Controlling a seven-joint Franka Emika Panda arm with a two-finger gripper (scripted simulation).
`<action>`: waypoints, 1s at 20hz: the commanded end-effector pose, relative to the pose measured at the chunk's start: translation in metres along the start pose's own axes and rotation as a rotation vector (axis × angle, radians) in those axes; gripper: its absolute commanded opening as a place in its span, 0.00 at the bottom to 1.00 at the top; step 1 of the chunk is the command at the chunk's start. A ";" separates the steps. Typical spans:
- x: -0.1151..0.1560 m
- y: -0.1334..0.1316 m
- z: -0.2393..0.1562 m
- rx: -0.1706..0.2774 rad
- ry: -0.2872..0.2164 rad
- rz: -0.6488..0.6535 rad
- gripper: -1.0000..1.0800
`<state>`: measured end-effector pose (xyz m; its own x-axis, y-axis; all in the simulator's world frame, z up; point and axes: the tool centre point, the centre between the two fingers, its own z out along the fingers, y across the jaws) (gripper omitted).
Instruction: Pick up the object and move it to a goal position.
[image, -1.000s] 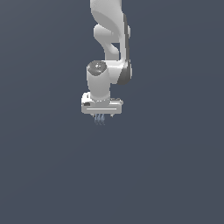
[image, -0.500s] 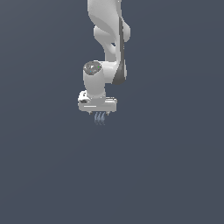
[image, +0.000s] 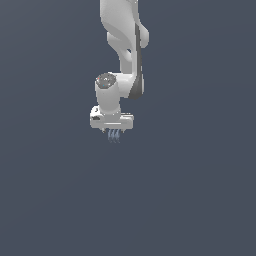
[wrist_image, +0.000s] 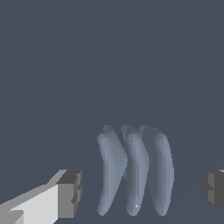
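Approach is in hand: gripper (wrist_image: 140, 192) is held wide open, nothing grasped, with the object (wrist_image: 133, 170) between the fingers (wrist_image: 68, 194), untouched. Further lowering is required next, then closure, then transport.

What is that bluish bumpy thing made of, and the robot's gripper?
The bluish ridged object looks like smooth, matte plastic or rubber: pale, soft shading, no shine. It is a simulator render, so that is a guess. The gripper looks like hard plastic or painted metal: white body, flat dark grey fingers, sharp square edges.
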<state>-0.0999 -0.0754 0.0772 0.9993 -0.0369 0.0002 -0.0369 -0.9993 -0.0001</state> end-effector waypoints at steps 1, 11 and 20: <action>-0.001 0.000 0.011 0.000 -0.001 0.000 0.96; -0.001 0.001 0.038 0.000 0.000 0.001 0.96; -0.001 0.001 0.038 0.000 0.000 0.001 0.00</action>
<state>-0.1014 -0.0764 0.0404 0.9993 -0.0387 0.0000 -0.0387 -0.9993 0.0002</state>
